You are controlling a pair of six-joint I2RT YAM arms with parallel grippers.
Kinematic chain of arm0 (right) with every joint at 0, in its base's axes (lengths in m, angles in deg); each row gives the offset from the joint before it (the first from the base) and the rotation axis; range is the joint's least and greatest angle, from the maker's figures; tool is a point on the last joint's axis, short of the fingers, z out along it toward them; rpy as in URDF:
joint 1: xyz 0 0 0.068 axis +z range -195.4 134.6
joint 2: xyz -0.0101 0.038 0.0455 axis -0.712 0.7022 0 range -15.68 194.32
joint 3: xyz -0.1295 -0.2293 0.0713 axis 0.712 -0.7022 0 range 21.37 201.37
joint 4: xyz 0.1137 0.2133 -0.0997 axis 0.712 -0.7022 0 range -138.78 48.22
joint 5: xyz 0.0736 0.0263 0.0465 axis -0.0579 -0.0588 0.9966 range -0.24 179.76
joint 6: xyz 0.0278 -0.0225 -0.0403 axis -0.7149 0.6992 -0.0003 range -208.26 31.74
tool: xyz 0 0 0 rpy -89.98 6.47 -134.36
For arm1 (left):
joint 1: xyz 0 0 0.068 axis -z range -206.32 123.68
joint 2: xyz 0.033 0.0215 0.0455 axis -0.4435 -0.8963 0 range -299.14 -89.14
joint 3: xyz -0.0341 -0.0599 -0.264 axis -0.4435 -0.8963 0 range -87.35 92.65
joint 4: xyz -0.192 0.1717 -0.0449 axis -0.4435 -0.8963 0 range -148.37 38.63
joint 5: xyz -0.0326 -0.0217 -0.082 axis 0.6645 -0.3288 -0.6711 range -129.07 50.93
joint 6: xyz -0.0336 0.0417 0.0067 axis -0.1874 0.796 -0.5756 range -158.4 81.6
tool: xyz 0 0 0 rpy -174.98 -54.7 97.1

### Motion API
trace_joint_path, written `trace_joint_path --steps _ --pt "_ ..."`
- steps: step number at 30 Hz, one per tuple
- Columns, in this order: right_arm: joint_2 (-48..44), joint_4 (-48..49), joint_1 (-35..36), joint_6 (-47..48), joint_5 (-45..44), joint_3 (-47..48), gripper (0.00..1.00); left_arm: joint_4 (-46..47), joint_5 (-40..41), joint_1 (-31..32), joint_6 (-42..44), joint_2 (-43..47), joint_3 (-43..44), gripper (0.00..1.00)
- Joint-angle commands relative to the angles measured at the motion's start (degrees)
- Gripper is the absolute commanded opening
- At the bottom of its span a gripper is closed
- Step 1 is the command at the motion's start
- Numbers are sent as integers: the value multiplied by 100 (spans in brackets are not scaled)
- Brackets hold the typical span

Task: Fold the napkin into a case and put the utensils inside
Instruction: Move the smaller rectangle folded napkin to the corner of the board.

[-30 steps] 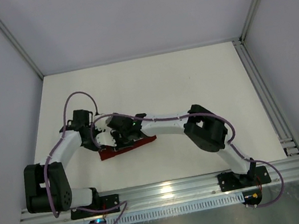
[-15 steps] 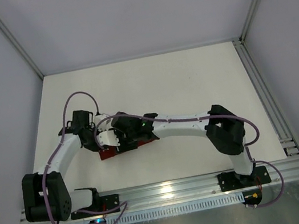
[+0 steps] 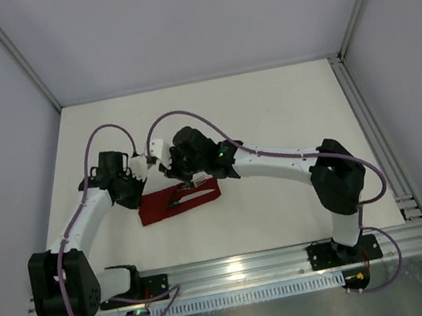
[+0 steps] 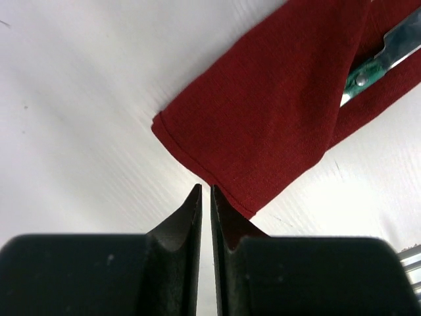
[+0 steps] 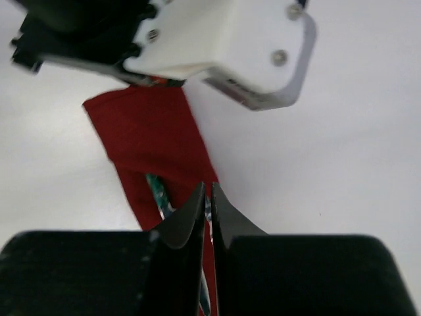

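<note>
Left fingers [image 4: 187,224] and right fingers [image 5: 187,220] nearly together, seemingly empty, near case [image 4: 276,118] with utensils [image 4: 367,70] inside.

The case [image 3: 162,207] is plain dark red with no pattern. The utensil [image 4: 368,71] showing in it has a mottled teal-green handle and silver metal. The desk [image 3: 269,115] is white. The left gripper [image 4: 205,191] and right gripper [image 5: 205,187] are black, the arms [image 3: 277,164] white with black joints, and the cables [image 3: 108,130] purple.
</note>
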Motion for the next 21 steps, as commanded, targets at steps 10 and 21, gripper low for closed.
trace_joint_path --steps 10,21 --pt "1469 3468 -140 -3460 -179 -741 4 569 48 31 -73 -937 -42 8" --pt "1364 3551 -87 -3261 -794 -1228 4 649 260 40 -99 -1105 -113 5"
